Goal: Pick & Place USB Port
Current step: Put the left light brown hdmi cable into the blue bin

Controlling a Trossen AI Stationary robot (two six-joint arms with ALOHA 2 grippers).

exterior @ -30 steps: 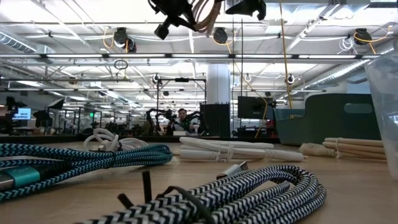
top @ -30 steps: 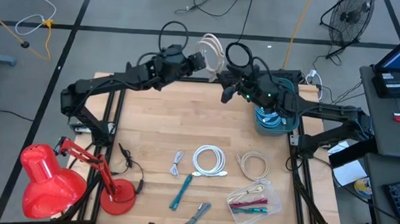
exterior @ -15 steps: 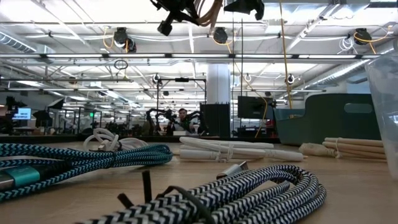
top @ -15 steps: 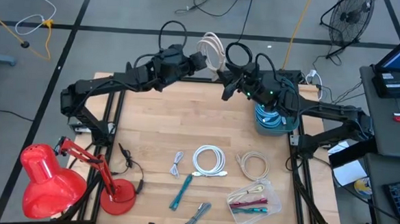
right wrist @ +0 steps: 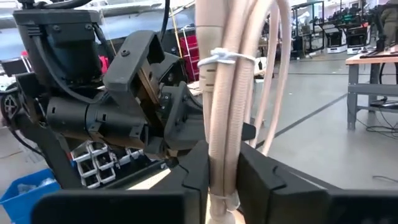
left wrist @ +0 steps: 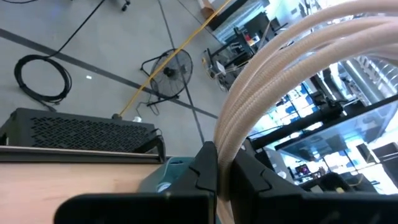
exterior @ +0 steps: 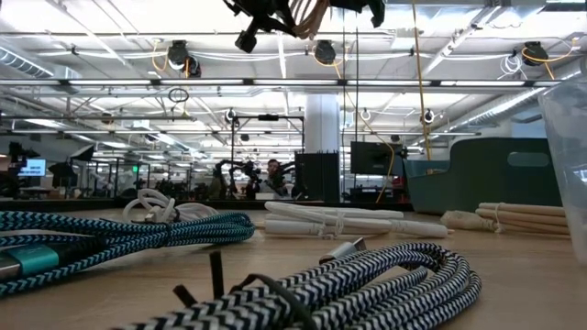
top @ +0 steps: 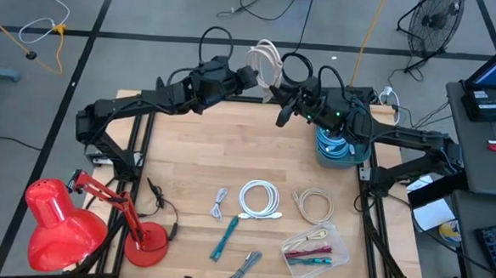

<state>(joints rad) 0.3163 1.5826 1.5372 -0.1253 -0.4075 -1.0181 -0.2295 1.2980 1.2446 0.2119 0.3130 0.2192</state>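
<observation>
Wooden table (coiled cables scattered) amid open workshop floor.

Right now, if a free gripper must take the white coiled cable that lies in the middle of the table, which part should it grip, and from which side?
Probably from straight above. The white coiled cable lies flat in an open loop, so one finger can go inside the loop and one outside, pinching its left side, away from the beige coil.

Both claws meet at the counter's 12 o'clock edge, left claw at 9 o'clock of the cable, right claw at 3. A bin sits between 1 and 2 o'clock; coiled cables lie toward 6, a lamp at 8.
</observation>
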